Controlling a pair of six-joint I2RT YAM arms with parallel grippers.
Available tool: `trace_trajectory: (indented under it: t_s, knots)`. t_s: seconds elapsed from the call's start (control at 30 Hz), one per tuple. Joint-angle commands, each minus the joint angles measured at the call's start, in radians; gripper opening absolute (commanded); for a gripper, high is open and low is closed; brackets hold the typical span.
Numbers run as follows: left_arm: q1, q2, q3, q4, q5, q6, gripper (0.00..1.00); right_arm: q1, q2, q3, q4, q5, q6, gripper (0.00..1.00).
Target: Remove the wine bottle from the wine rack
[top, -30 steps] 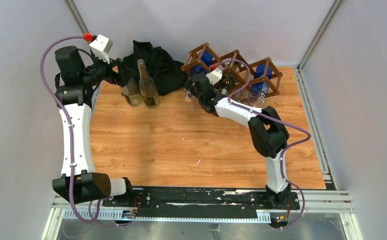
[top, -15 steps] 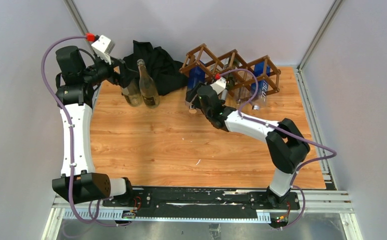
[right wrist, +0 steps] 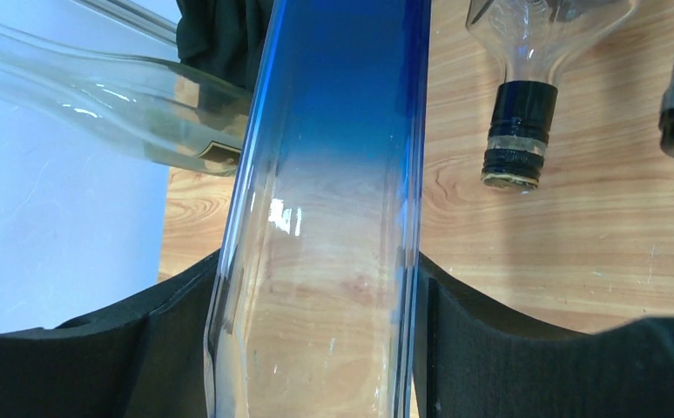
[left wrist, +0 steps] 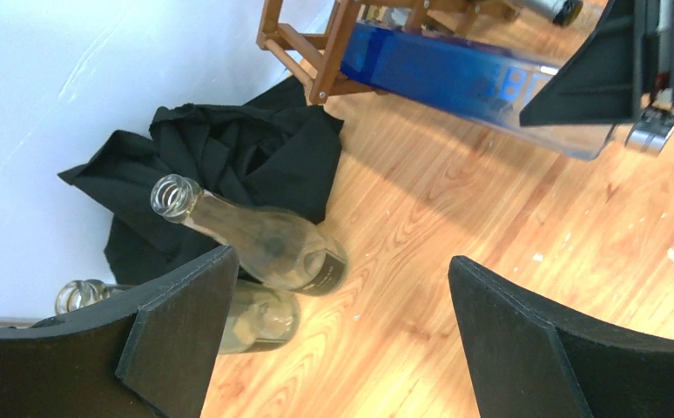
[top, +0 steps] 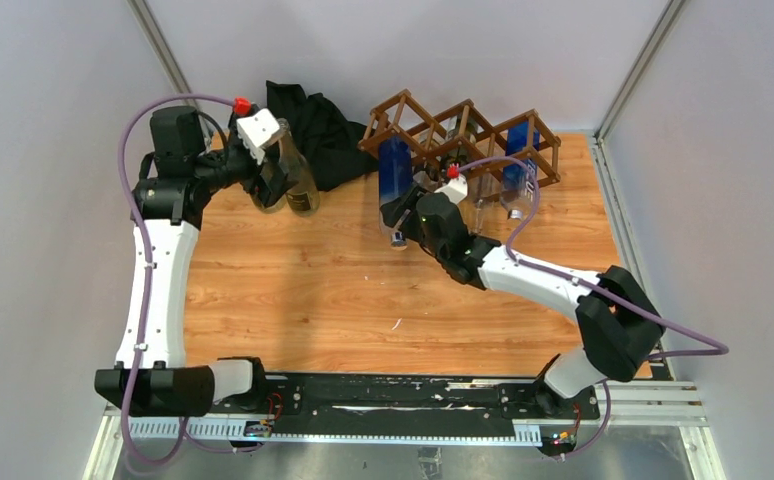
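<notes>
The blue wine bottle [top: 395, 180] is now drawn well out of the left cell of the wine rack [top: 468, 120], where a second ago it was seated deep. Its far end appears still inside, so extraction is judged nearly done. The right end effector [top: 404, 218] is clamped on it. The left end effector [left wrist: 342, 305], swung toward the clear bottles [left wrist: 264, 248], is spread apart above the desk [top: 313, 290].

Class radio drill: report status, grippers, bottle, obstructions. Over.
Left gripper open by two standing bottles. Right gripper shut on blue bottle, base inside wine rack. Neighbouring bottle neck close alongside.
</notes>
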Motion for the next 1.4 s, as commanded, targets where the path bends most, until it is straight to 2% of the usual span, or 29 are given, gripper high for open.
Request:
trace_trajectory:
  t_s: [0.0,0.1,0.2,0.33,0.63,0.93,1.03,1.17,1.37]
  knots:
    - [-0.024,-0.012,0.027,-0.08,-0.048,0.192,0.96,0.024,-0.077,-0.011,0.113,-0.023,0.016,0.0]
    - [-0.062,-0.025,0.025,-0.095,-0.073,0.26,0.96,0.024,-0.111,-0.039,0.122,-0.054,0.023,0.0]
    - [-0.098,-0.063,0.0,-0.141,-0.13,0.416,0.97,0.024,-0.171,-0.077,0.121,-0.074,0.021,0.0]
    - [-0.124,-0.119,-0.03,-0.181,-0.167,0.531,0.98,0.025,-0.245,-0.104,0.095,-0.098,0.009,0.0]
    - [-0.282,-0.233,-0.193,-0.196,-0.232,0.627,0.98,0.024,-0.31,-0.097,0.004,-0.207,-0.011,0.0]
    - [-0.536,-0.345,-0.35,-0.194,-0.251,0.713,0.99,0.025,-0.377,-0.116,-0.113,-0.403,-0.081,0.0]
    - [-0.628,-0.323,-0.373,-0.193,-0.274,0.7,0.99,0.024,-0.408,-0.116,-0.17,-0.453,-0.096,0.0]
    - [-0.698,-0.298,-0.417,-0.129,-0.293,0.583,1.0,0.026,-0.436,-0.092,-0.254,-0.528,-0.117,0.0]
    - [-0.801,-0.366,-0.586,0.152,-0.365,0.428,0.99,0.026,-0.445,-0.049,-0.343,-0.668,-0.181,0.0]
